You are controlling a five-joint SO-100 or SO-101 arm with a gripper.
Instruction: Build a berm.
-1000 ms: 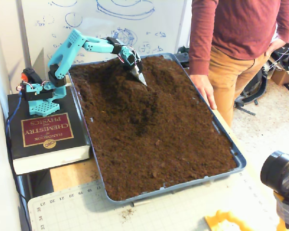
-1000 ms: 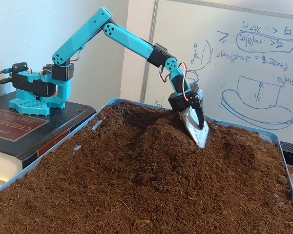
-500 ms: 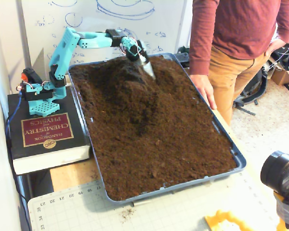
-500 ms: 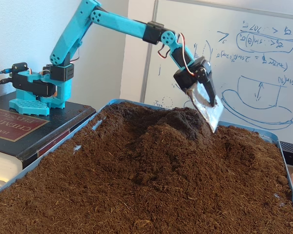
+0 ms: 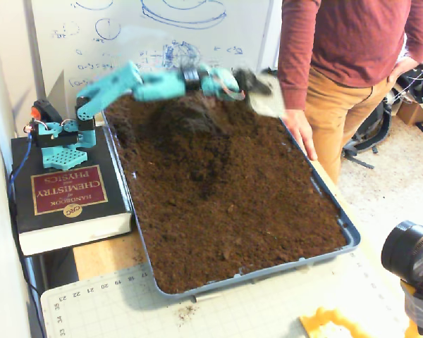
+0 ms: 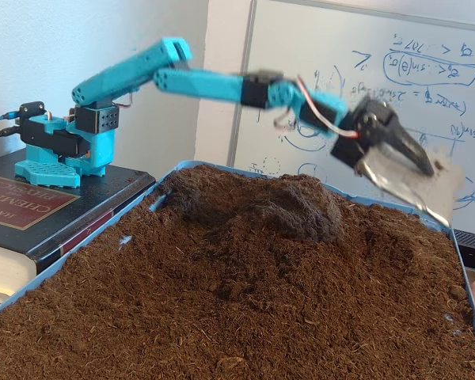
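Observation:
A raised mound of dark brown soil, the berm (image 5: 190,116) (image 6: 289,206), stands at the far end of the blue tray (image 5: 353,232) (image 6: 182,165), with flatter soil (image 5: 233,204) in front of it. My turquoise arm reaches out almost level over the mound. Its gripper (image 5: 264,95) (image 6: 418,180) carries a silvery scoop blade and hangs in the air past the mound, near the tray's far right rim in both fixed views. Motion blur hides how the jaws stand.
A person (image 5: 338,63) stands at the tray's right side with a hand (image 5: 299,130) on the rim, close to the gripper. The arm's base sits on a thick book (image 5: 63,197) (image 6: 24,206). A whiteboard stands behind, a cutting mat (image 5: 268,310) in front.
The scoop lifted out of the soil beside the mound, then swung up and to the right, away from the mound toward the tray's right rim. The mound stands taller than before.

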